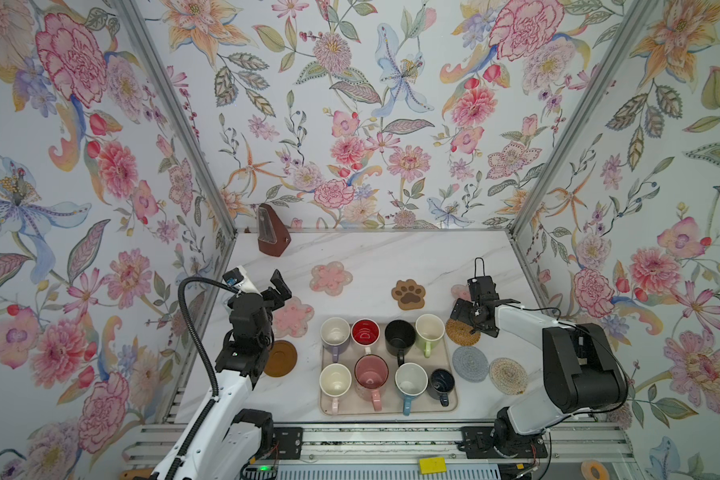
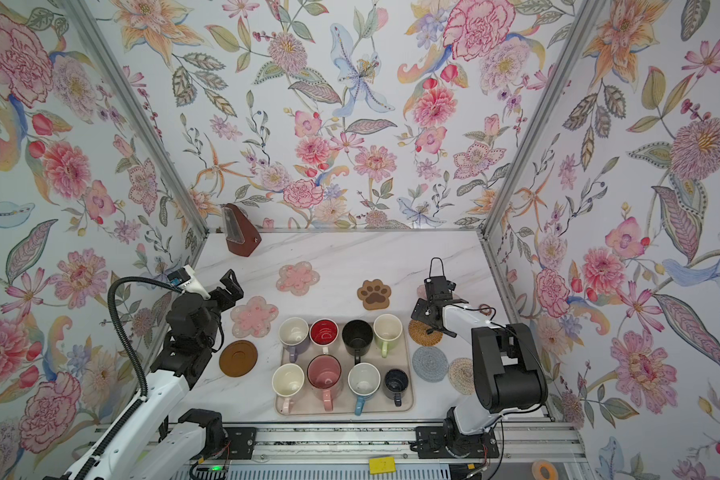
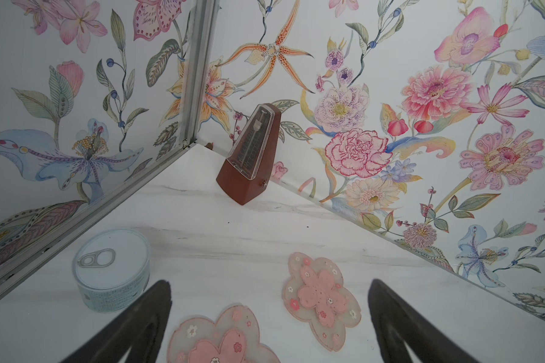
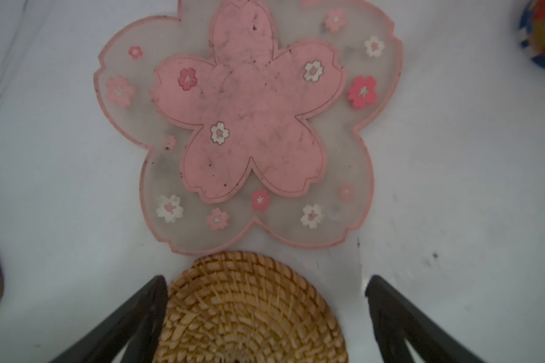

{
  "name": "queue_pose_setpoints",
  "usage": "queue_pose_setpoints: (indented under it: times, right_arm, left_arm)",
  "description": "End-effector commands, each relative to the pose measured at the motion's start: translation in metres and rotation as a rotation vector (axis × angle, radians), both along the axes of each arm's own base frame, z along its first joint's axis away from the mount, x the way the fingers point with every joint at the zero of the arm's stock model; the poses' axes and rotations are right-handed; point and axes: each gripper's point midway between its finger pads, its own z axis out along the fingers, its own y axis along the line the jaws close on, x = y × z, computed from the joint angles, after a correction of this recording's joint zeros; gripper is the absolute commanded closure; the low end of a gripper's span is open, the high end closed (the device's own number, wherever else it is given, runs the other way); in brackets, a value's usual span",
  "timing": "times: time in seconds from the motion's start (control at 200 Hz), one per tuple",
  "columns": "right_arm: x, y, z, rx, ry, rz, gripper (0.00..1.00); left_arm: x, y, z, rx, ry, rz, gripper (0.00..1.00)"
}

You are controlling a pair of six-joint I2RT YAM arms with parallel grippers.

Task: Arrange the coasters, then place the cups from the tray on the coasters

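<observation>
— Eight cups [image 1: 400, 334] sit on the tray [image 1: 451, 405], off to one side of each pair of jaws. Anything held?
— No. Left jaws and right jaws both gape wide, empty.
— And the coasters?
— The rattan coaster [image 4: 249, 311] lies flat on the surface [image 4: 453, 188], under the gap of the right jaws. A pink flower coaster [image 4: 249, 125] lies just past their tips.
— Easy to lift?
— Light and stiff, I guess, but thin. Pinch its rim.

Lab test booth: floral panels [image 1: 350, 104], aluminium frame [image 1: 383, 440], marble tabletop [image 1: 391, 257].
</observation>
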Motion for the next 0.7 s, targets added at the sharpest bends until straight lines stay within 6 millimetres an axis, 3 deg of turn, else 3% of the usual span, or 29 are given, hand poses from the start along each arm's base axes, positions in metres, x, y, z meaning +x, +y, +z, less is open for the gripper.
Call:
queue_pose_setpoints:
  times: [0.0, 0.27, 0.696]
  right_arm:
    - [0.009, -0.001, -0.001, 0.003, -0.020, -0.037, 0.01]
    - [0.025, 0.003, -0.007, 0.038, -0.044, -0.076, 0.01]
    - [0.097, -0.023, -0.001, 0.001, -0.100, -0.128, 0.01]
  left_arm:
    - [0.000, 0.001, 0.015, -0.019, -0.048, 0.000, 0.01]
    - [-0.004, 0.003, 0.015, -0.015, -0.053, 0.010, 0.01]
    - [-0.006, 0.003, 0.024, -0.018, -0.069, 0.005, 0.01]
